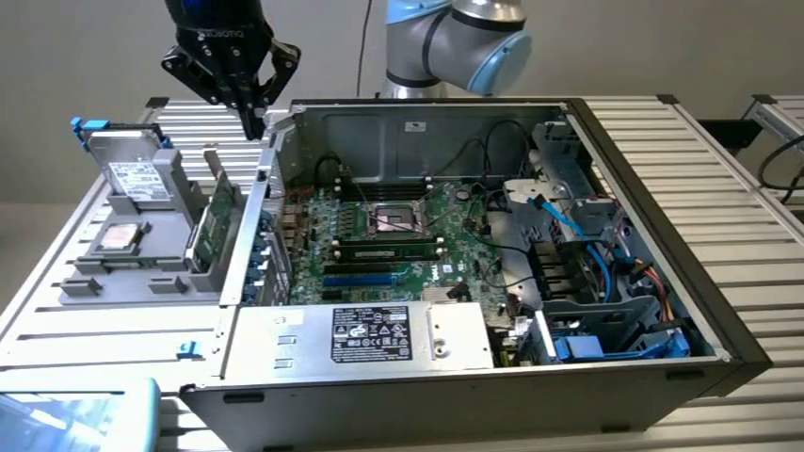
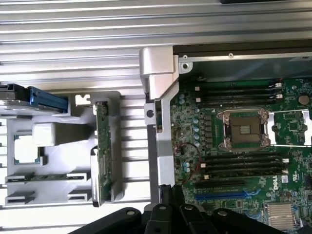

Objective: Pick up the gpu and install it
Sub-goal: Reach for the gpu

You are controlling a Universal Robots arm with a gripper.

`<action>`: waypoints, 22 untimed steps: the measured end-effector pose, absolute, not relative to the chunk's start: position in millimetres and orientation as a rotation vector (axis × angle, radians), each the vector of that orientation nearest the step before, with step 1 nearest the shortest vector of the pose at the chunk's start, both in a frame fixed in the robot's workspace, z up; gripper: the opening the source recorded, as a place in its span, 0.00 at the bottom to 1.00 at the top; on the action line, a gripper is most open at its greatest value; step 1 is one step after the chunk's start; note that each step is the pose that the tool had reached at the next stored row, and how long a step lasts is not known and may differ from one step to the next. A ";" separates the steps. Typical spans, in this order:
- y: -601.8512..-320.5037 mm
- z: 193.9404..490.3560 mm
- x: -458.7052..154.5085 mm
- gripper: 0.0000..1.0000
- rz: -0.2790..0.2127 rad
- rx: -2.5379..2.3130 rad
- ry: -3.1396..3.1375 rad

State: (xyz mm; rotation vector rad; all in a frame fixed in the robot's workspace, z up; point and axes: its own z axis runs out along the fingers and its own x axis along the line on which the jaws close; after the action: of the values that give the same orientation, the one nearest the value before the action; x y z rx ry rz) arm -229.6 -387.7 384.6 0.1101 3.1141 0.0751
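Note:
The gpu (image 1: pixel 224 218) is a thin green card standing on its edge in a slot of the grey parts holder (image 1: pixel 138 278), just outside the open computer case (image 1: pixel 703 311). From the wrist view the gpu (image 2: pixel 103 156) appears edge-on in the holder (image 2: pixel 58 161). My black gripper (image 1: pixel 256 121) hangs high above the case's wall on the exterior view's left, up and behind the gpu. Its fingers are shut together and hold nothing. In the wrist view the gripper (image 2: pixel 168 194) sits over the case wall, apart from the card.
A silver hard drive (image 1: pixel 132 179) with a white label and a square chip (image 1: pixel 120 236) share the holder. Inside the case lie the green motherboard (image 1: pixel 377 231), its blue slot (image 2: pixel 219 197), the power supply (image 1: pixel 377 334) and drive cages with blue cables (image 1: pixel 590 273).

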 end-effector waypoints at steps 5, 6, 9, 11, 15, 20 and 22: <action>-386.1 377.4 -252.5 0.12 0.075 0.110 3.114; -385.8 376.0 -257.0 0.12 0.075 0.110 3.114; -385.4 373.1 -270.6 0.12 0.075 0.110 3.114; -385.2 372.0 -279.7 0.12 0.075 0.110 3.114; -384.9 370.2 -297.6 0.12 0.075 0.110 3.115; -384.9 368.3 -320.5 0.12 0.075 0.110 3.116; -384.9 367.5 -329.5 0.12 0.075 0.110 3.116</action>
State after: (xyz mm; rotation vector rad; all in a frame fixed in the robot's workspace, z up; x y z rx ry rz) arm -329.5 -384.9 367.5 0.1103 3.1164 0.0750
